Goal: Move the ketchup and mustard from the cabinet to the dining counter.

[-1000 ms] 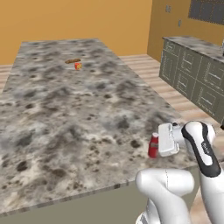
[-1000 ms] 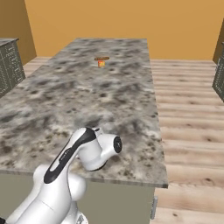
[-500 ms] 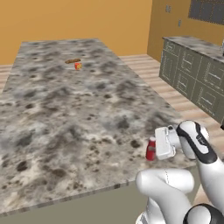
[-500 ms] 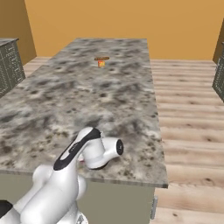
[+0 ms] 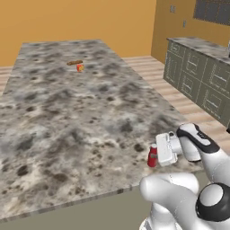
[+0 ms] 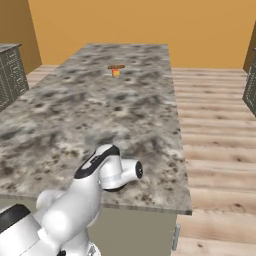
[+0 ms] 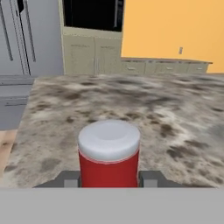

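The ketchup (image 5: 152, 157), a small red bottle with a white cap, stands upright between the fingers of my gripper (image 5: 156, 155), which is shut on it. It is at the near right corner of the dining counter (image 5: 67, 117), right at the granite top; whether it touches the surface I cannot tell. In the hand view the ketchup (image 7: 109, 153) sits in the lower middle, with a dark fingertip (image 7: 70, 179) pressed against each side and the speckled dining counter (image 7: 175, 113) stretching behind it. My white forearm covers the bottle in the right base view. The mustard and the cabinet are out of view.
A tiny red-and-brown food item (image 5: 77, 65) (image 6: 116, 70) lies at the counter's far end. Olive-grey base cabinets (image 5: 197, 81) line the right wall across a strip of wooden floor (image 6: 215, 130). A grey fridge (image 7: 26, 39) stands beyond the counter in the hand view.
My hand has carried the ketchup a little lower and slightly left, closer to the counter's top. The elbow has swung nearer to the cameras. The grip has stayed the same.
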{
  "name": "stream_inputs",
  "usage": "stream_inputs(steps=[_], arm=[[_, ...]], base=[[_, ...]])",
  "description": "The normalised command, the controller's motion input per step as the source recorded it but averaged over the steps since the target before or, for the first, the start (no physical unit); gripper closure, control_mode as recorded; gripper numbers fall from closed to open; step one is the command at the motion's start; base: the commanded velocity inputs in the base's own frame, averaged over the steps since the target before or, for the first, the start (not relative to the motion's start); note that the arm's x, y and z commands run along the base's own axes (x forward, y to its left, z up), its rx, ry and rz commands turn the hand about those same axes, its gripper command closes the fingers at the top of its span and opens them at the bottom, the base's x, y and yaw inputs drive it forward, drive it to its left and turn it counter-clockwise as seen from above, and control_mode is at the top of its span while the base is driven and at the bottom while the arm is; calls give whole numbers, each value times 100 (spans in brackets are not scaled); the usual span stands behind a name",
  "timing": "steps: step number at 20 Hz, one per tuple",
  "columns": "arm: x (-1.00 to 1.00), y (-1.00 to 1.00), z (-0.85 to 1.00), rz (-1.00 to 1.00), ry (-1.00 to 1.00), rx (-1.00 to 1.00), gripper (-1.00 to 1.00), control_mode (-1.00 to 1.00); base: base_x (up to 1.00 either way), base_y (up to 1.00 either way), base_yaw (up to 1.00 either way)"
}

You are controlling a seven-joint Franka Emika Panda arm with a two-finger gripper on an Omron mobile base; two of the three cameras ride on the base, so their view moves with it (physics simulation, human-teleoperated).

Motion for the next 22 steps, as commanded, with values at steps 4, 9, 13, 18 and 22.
stream_inputs(steps=[4, 9, 13, 18, 22], arm=[[19, 0, -31, 4, 0, 0, 100, -100], [13, 1, -30, 4, 0, 0, -100, -100], [-2, 0, -10, 2, 0, 0, -100, -100], [-17, 11, -2, 0, 0, 0, -100, -100], [-21, 23, 0, 0, 0, 0, -100, -100]], base=[[0, 0, 0], [0, 0, 0], [0, 0, 0], [0, 0, 0], [0, 0, 0]])
